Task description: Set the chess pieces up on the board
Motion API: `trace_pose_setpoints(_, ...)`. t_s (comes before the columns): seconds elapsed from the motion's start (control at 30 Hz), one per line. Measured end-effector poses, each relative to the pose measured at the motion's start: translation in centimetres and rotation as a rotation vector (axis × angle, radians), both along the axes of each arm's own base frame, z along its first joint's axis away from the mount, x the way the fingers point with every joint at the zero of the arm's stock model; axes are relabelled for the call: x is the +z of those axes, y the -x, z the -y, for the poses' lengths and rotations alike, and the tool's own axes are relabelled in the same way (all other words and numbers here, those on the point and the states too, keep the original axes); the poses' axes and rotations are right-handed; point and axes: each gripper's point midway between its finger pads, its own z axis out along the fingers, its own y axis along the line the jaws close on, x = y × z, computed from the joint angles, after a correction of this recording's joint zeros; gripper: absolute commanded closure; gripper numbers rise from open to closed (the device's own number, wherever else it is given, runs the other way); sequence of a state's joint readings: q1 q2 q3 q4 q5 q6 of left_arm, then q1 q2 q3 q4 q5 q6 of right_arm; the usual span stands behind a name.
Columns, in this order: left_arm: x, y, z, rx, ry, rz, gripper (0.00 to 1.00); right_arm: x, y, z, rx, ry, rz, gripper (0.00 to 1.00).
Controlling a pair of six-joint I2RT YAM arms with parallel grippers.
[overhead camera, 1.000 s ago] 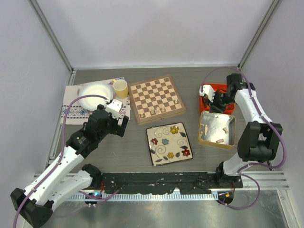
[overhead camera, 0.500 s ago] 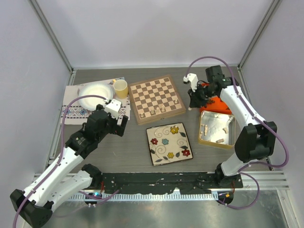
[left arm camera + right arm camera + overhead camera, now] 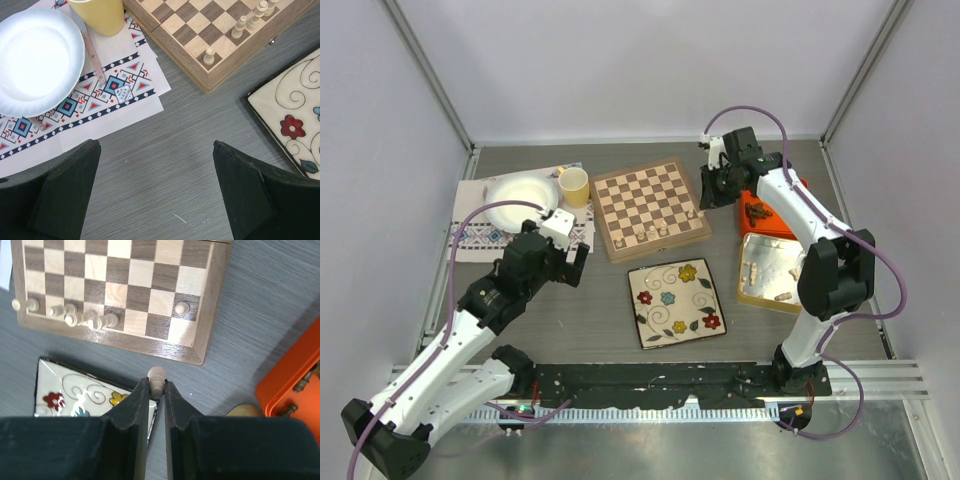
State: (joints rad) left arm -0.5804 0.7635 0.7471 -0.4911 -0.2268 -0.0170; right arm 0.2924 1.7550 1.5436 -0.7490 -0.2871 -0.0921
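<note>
Flowered plate [image 3: 675, 302]: flat on the table [image 3: 165, 125], just in front of the board [image 3: 216, 285].
Left gripper [image 3: 155, 165]: jaws wide apart, empty, over bare table beside the patterned mat [image 3: 125, 107].
Right gripper [image 3: 156, 390]: jaws clamped on a pale pawn [image 3: 157, 373], just off the board's near right corner.
Board: a row of pale pieces [image 3: 75, 317] on its near edge, with another alone near the right corner.
Orange tray [image 3: 290, 365]: right of the board, dark pieces [image 3: 302, 382] inside.

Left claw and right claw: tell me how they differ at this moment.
The left claw is wide open; the right claw is shut. The left claw holds nothing, while the right claw pinches a pale chess piece. The left claw is over bare table by the placemat; the right claw is just off the edge of the board. Both have black fingers.
</note>
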Motion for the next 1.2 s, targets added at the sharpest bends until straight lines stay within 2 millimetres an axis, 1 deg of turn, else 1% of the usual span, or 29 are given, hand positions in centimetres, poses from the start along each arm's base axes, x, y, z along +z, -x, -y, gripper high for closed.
trace_pose_setpoints(0.17, 0.1, -0.1, 0.0, 0.001, 0.001, 0.003, 0.0, 0.1, -0.6, 0.1, -0.174, -0.013, -0.023, 0.99)
trace_pose_setpoints(0.3, 0.1, -0.1, 0.0, 0.002, 0.002, 0.004, 0.0, 0.4, -0.8, -0.2, -0.232, -0.031, -0.033, 0.99)
trace_pose_setpoints(0.4, 0.0, -0.2, 0.0, 0.005, -0.001, 0.003, 0.0, 0.8, -1.4, -0.6, -0.211, -0.024, -0.011, 0.99)
trace_pose_setpoints(0.5, -0.1, -0.2, 0.0, 0.008, -0.004, 0.002, 0.0, 0.7, -2.1, -1.8, -0.111, 0.024, 0.033, 0.99)
trace_pose_setpoints(0.63, -0.2, -0.2, -0.1, 0.009, -0.006, 0.0, 0.0, -0.7, -2.7, -3.7, -0.02, 0.09, 0.05, 0.99)
trace_pose_setpoints(0.67, -0.3, -0.2, -0.1, 0.011, -0.007, -0.001, 0.0, -1.2, -2.9, -4.1, -0.014, 0.104, 0.039, 0.99)
trace_pose_setpoints(0.77, -0.3, -0.2, -0.2, 0.014, -0.01, 0.0, 0.0, -1.7, -3.4, -5.1, -0.021, 0.113, 0.027, 0.99)
trace_pose_setpoints(0.9, -0.3, -0.2, -0.2, 0.015, -0.009, 0.001, 0.0, -1.7, -3.8, -4.2, -0.113, 0.136, 0.026, 0.99)
trace_pose_setpoints(1.03, -0.3, -0.2, -0.2, 0.015, -0.009, 0.001, 0.0, -1.7, -4.4, -2.8, -0.262, 0.159, 0.042, 0.99)
trace_pose_setpoints(1.13, -0.3, -0.2, -0.2, 0.015, -0.009, 0.002, 0.0, -1.9, -3.6, -2.0, -0.336, 0.157, 0.034, 0.99)
trace_pose_setpoints(1.2, -0.3, -0.3, -0.2, 0.015, -0.009, 0.001, 0.0, -1.6, -3.0, -1.7, -0.363, 0.149, 0.032, 0.99)
